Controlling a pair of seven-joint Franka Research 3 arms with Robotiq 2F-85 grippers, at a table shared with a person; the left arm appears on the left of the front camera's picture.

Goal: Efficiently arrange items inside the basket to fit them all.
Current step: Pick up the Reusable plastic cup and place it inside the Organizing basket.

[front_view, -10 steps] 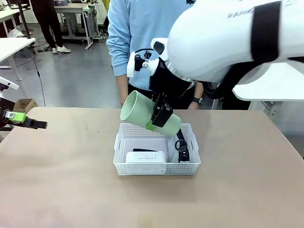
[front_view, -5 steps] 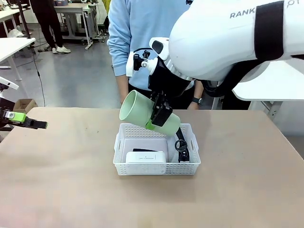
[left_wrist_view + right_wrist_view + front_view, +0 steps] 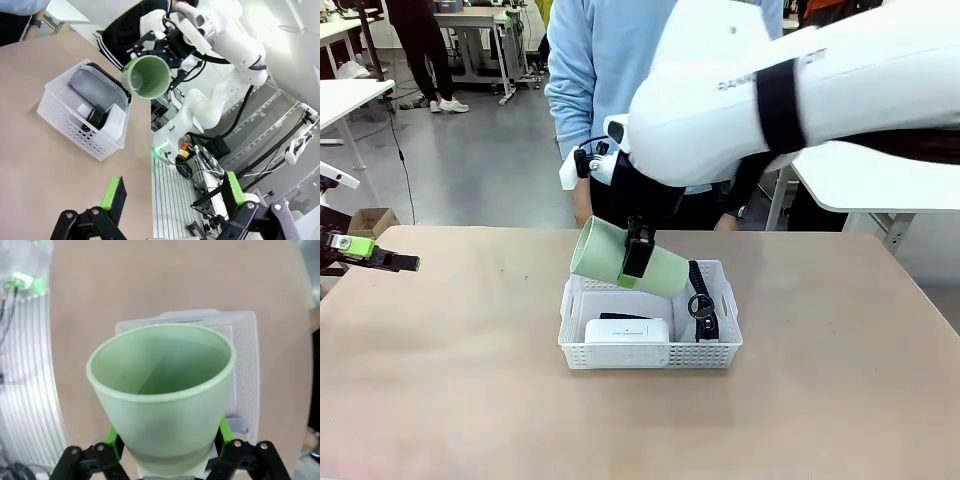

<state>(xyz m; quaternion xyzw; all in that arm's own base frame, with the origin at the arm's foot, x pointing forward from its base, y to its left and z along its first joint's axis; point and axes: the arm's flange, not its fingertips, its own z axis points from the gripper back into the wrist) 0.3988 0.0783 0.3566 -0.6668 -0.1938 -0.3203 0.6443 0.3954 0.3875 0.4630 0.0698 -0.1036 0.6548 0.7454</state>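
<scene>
- The pale green cup (image 3: 620,258) hangs tilted just above the far side of the white basket (image 3: 650,352), mouth toward the robot's left; it has sunk lower and swung leftward over the last second.
- The right gripper (image 3: 636,252) is clamped across the cup's lower body, green pads (image 3: 114,441) pressed on either side.
- Inside the basket lie the white box (image 3: 627,330) at the near wall, the black stapler (image 3: 623,316) just behind it, and the grey pouch (image 3: 95,87) along one side.
- The descent suggests the cup is being brought in as the last item; the free room looks tight.
- The left gripper (image 3: 172,192) waits with its jaws apart and empty, well apart from the basket.
</scene>
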